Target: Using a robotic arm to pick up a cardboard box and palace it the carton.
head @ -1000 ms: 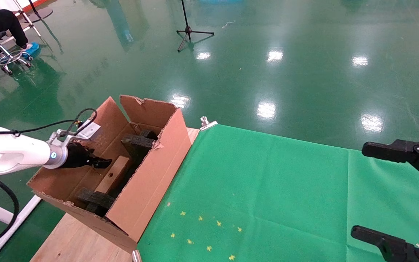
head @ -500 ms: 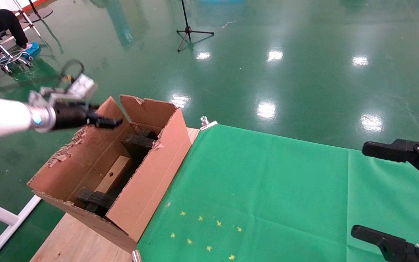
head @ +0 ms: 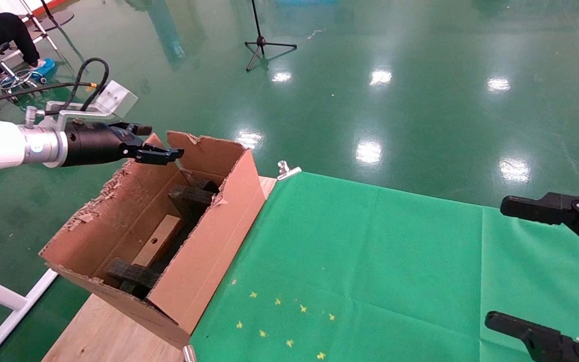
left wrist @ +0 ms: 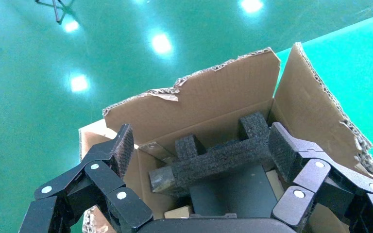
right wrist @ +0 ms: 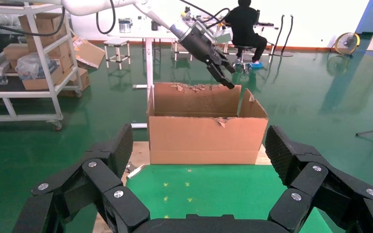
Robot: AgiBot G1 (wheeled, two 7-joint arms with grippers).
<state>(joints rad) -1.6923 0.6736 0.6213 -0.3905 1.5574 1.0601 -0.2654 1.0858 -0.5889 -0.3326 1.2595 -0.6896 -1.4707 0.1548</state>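
Head view: the left gripper point(head: 161, 151), empty with fingers spread, hangs above the carton point(head: 204, 251). Below it the cardboard box point(head: 156, 246) lies between black foam blocks point(head: 189, 197). Left wrist view: a torn flap point(left wrist: 194, 109) rises beyond the fingers point(left wrist: 121, 145). Right wrist view: the right gripper point(right wrist: 199, 160), spread, is well apart over the green cloth point(right wrist: 199, 194).

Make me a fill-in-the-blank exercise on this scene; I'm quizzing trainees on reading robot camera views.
1. The cardboard box lies inside the ____.
2. The left gripper, held above the carton, is ____ and holds nothing.
3. The cloth covering the table beside the carton is ____ in colour.
4. The blocks of foam in the carton are ____ in colour.

Missing words: carton; open; green; black
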